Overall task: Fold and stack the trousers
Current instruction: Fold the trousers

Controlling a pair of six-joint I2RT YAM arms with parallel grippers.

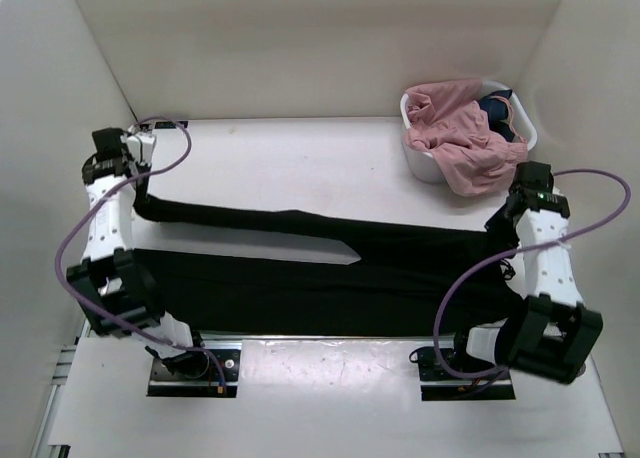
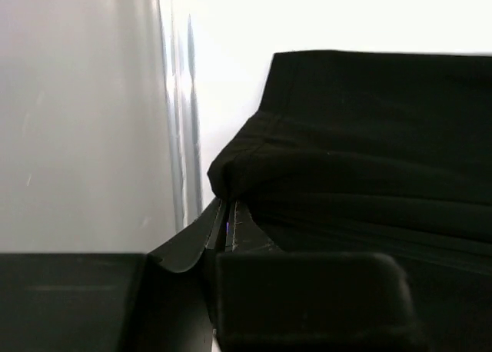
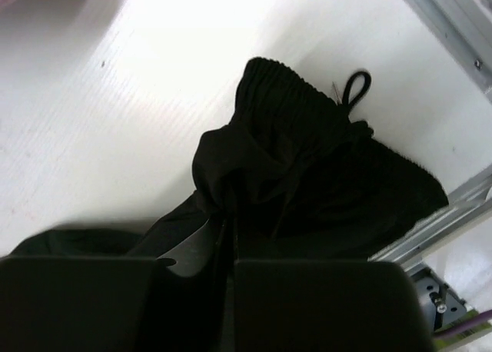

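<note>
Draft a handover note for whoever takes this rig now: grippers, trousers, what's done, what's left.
Left gripper: shut on the trousers at the far leg's hem, table's left side.
Right gripper: shut on fabric by the waistband, right side.
Trousers: spread full length across the table, legs slightly apart.
Done: both ends gripped.
Left: every fold, then stacking.

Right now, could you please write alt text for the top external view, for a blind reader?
Black trousers lie stretched across a white table; the left gripper pinches a leg end, the right gripper the waist end. A white basket of pink garments stands far right.
</note>
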